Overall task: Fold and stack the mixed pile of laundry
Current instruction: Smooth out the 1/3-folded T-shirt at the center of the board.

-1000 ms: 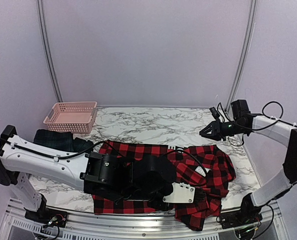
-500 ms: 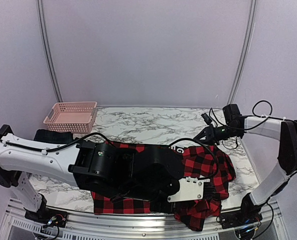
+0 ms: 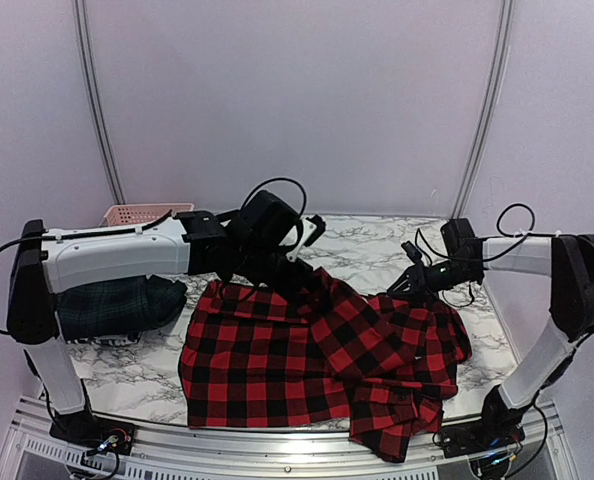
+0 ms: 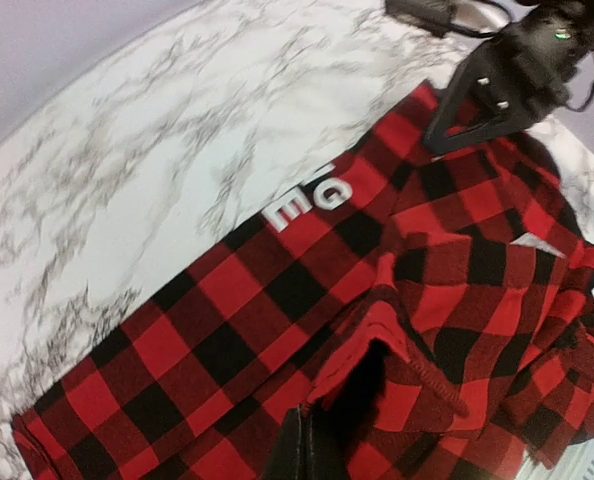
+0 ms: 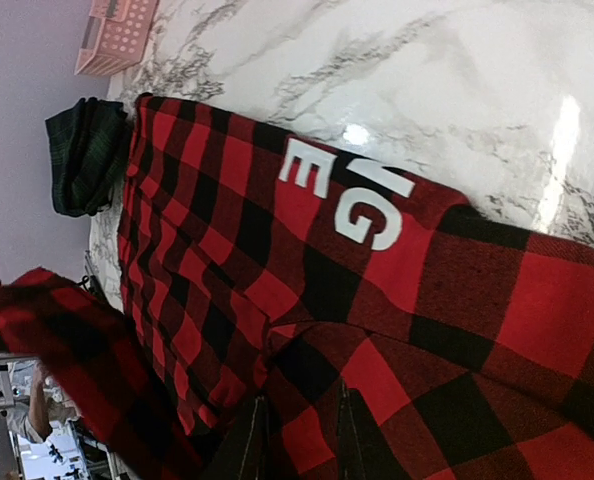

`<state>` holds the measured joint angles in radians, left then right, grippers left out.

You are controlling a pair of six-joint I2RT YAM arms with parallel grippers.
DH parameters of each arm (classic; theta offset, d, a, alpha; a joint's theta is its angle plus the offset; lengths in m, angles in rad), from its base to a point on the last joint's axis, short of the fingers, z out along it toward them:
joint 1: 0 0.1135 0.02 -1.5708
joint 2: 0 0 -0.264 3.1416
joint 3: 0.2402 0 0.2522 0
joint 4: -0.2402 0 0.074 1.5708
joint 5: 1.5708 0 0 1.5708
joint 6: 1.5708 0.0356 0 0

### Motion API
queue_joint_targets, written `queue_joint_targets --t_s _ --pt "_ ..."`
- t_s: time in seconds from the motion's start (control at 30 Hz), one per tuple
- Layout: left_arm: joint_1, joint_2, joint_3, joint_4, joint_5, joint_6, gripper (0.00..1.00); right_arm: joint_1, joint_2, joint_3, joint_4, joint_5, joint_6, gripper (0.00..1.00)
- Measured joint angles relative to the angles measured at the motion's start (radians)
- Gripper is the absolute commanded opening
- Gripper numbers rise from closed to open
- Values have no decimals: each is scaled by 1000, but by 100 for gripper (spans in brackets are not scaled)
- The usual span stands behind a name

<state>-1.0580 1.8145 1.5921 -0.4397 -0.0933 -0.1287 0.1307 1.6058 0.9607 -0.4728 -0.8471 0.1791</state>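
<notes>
Tabletop: the marble tabletop (image 3: 357, 245) carries everything, and its back strip is pale and bare
Checked shirt: the red-and-black checked shirt (image 3: 277, 360) sprawls over the near middle of the tabletop; the left half is fairly flat, the right half rumpled, and one corner spills past the near edge
Left arm: the left arm (image 3: 117, 255) reaches high across to the shirt's far side, I'd say to carry a flap over for a fold
Green garment: a dark green plaid garment (image 3: 117, 305) lies folded at the left under that arm, just beside the shirt, likely parked there after its turn
Basket: the pink basket (image 3: 137, 212) is at the back left, mostly hidden behind the arm
Left fingers: the left fingers (image 4: 289, 455) are together, pinched on a ridge of checked cloth that rises off the tabletop to meet them
Right fingers: the right fingers (image 5: 245, 455) sit low at the shirt's far right edge with cloth in the narrow gap between them; I cannot tell if it's gripped, but it looks like an anchor against sliding
Lettering: the white lettering (image 4: 307, 203) lies flat near the far edge
Progress: the shirt's first fold under way, the green garment already stacked on another piece, by my read
</notes>
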Motion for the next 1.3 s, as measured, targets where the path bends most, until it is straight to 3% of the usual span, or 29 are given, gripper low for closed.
queue_joint_targets --t_s 0.13,0.4,0.7,1.07,1.2,1.3 --pt "113 -11 -196 77 70 -126 0 -2 91 5 -10 68 0 19" --pt "226 -50 -443 206 114 -289 0 -17 158 6 -26 181 -1 19" --pt "281 -147 -564 306 92 -370 0 -31 169 35 -53 225 -13 21" --pt "333 -127 -577 300 -21 -404 1 -39 146 172 -116 263 -22 27" --pt "332 -114 -563 253 -65 -402 41 -40 89 274 -160 283 -34 29" --pt "333 -126 -549 216 -121 -394 63 -40 29 303 -190 290 -53 30"
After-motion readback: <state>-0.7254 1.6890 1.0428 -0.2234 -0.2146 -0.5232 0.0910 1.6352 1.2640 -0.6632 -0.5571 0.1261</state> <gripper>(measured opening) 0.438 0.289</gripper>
